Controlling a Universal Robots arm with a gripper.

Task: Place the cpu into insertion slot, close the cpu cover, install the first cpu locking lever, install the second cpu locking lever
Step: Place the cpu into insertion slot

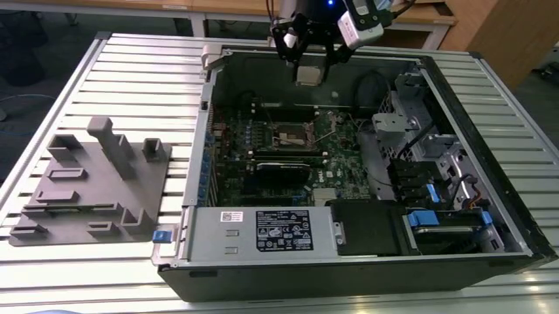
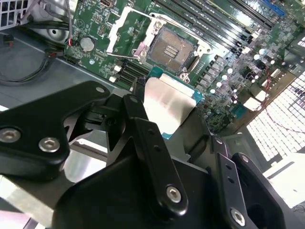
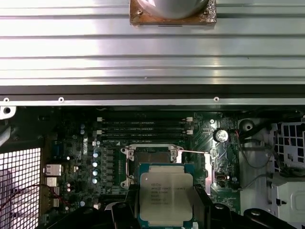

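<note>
cpu point(image 1: 307, 76) in claw point(image 1: 308, 67) above case point(image 1: 349, 278)

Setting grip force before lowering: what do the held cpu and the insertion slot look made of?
The cpu: matte silvery metal top, judging by its soft glare in both wrist views; teal edge looks like circuit board. The insertion slot: dark frame, probably plastic; brownish contact field, likely metal pins.

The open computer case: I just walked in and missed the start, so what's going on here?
The arm's gripper holds the cpu in its jaws, above the open computer case. The insertion slot on the green motherboard below sits bare, its contact field exposed. The cpu is not yet placed.
</note>
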